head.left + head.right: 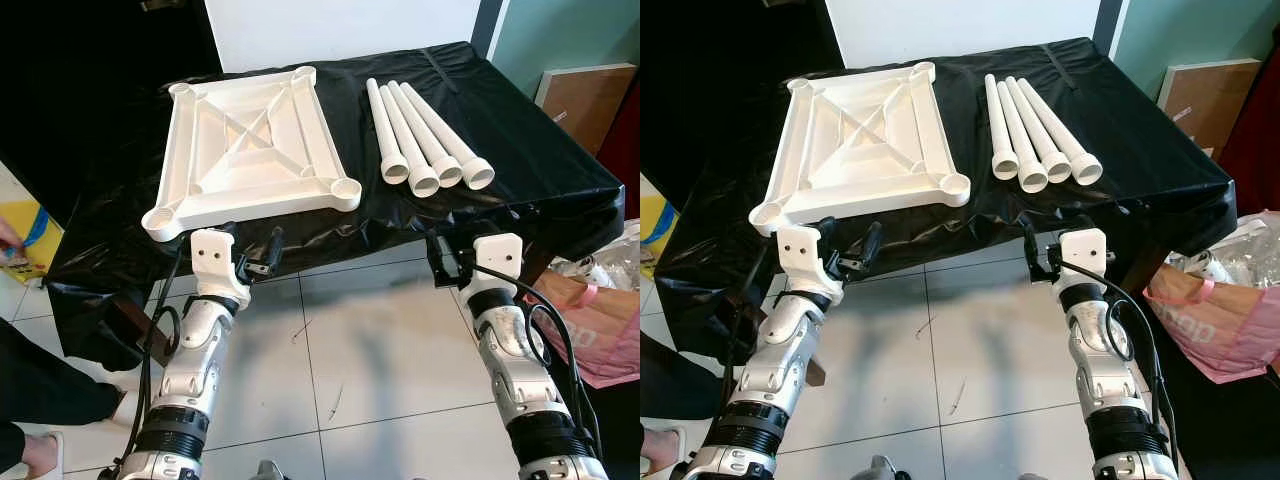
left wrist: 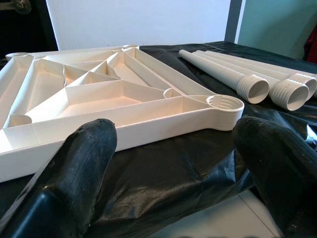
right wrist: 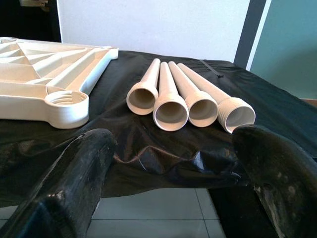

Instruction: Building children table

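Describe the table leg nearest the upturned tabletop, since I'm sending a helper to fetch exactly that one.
On the black-covered table, an upside-down white tabletop lies on the robot's left and four white legs lie side by side on its right. The wanted leg is the one at the row's left edge, closest to the tabletop. Unlike its neighbours, it has bare black cloth on one side.

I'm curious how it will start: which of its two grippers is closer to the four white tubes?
Right. The right gripper waits open just below the tubes at the table's edge; the left gripper, also open, sits below the white tabletop, farther away.
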Controlling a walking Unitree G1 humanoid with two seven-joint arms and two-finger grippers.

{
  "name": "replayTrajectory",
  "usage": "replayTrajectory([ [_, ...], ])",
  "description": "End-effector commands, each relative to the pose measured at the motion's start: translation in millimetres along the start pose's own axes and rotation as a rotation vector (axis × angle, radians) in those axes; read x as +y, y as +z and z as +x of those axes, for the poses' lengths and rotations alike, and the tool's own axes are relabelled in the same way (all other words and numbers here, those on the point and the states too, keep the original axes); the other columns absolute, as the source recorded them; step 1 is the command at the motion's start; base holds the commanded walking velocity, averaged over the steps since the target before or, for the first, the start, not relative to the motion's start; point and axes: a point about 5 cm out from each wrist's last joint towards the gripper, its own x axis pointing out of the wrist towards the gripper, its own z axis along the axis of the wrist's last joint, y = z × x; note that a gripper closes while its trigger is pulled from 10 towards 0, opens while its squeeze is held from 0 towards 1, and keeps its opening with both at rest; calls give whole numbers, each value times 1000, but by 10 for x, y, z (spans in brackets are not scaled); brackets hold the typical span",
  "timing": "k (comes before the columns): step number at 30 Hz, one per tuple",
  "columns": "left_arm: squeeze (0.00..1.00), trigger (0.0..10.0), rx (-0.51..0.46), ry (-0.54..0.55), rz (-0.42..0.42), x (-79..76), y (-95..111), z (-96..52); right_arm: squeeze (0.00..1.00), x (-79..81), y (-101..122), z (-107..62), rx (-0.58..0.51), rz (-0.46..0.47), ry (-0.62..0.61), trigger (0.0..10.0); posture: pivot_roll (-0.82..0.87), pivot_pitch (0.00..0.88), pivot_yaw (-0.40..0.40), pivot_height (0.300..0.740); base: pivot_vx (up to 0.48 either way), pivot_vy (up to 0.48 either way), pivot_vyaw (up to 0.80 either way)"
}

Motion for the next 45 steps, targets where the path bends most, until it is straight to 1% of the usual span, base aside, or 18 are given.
replayTrajectory([
  [1,0,10000,15,-54,6,-15,-23,-30,0,5,-26,-24,8,-8,3,10000,-52,42,43,740,0,0,0],
  [11,0,10000,24,-55,-16,-24,-41,-40,0,-5,-27,-38,11,-12,3,10000,-55,46,40,740,0,0,0],
  [45,0,10000,39,-65,-25,-18,-46,-49,0,12,-40,-76,18,-11,3,10000,-53,43,46,740,0,0,0],
])
